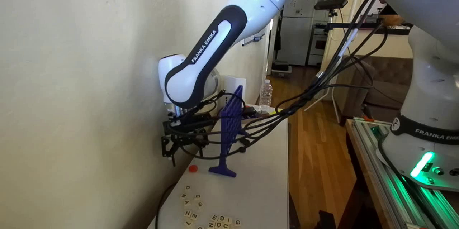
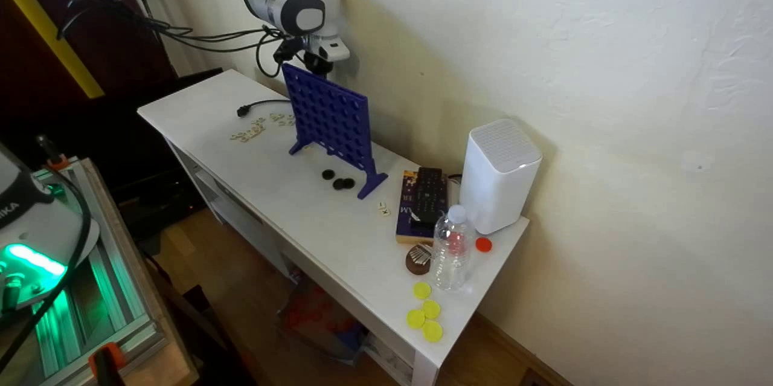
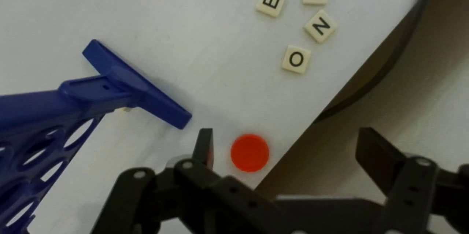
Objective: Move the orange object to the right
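The orange object is a small flat orange-red disc [image 3: 250,153] lying on the white table in the wrist view. It also shows in an exterior view as a small disc [image 1: 193,168] near the wall-side table edge, beside the foot of the blue stand [image 1: 231,121]. My gripper [image 3: 285,135] is open and empty. It hangs above the table edge by the wall, with the disc appearing between its fingers, nearer the left one. In an exterior view the gripper [image 1: 186,154] is apart from the table. In an exterior view the blue stand [image 2: 329,111] hides the disc's spot and part of the gripper.
Letter tiles [image 3: 296,59] lie near the disc. A black cable [image 3: 388,65] runs along the table edge by the wall. Beyond the stand are black discs [image 2: 339,183], a book [image 2: 407,205], a bottle [image 2: 453,253], a white box [image 2: 501,174] and another orange-red disc [image 2: 483,244].
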`<state>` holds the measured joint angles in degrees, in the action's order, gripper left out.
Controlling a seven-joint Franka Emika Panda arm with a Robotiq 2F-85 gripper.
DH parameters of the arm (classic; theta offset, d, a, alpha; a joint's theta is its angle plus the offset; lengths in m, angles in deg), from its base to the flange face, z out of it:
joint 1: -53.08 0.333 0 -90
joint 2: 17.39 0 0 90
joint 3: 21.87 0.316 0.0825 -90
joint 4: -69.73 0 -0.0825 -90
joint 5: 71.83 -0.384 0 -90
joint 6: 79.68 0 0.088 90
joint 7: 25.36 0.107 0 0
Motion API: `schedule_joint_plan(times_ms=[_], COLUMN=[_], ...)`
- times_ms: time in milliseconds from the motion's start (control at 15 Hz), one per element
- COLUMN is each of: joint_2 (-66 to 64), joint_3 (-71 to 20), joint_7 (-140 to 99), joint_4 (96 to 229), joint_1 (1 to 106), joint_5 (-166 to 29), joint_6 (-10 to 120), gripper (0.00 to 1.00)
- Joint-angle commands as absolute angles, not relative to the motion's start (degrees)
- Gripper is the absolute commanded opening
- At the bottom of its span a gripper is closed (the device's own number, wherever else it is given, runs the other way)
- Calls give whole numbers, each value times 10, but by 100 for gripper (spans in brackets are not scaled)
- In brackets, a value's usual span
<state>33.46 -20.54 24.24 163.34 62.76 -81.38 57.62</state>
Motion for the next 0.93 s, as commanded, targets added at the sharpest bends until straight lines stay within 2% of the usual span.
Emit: schedule_joint_plan(times_ms=[0,333,600,867], joint_2=[332,328,337,354], joint_3=[-211,-207,-257,-271], joint_7=[235,234,364,456], joint_4=[1635,1639,1635,1628], joint_1=[630,630,672,686], joint_5=[-825,-828,-821,-822], joint_6=[576,578,573,583], gripper=[100,100,100,100])
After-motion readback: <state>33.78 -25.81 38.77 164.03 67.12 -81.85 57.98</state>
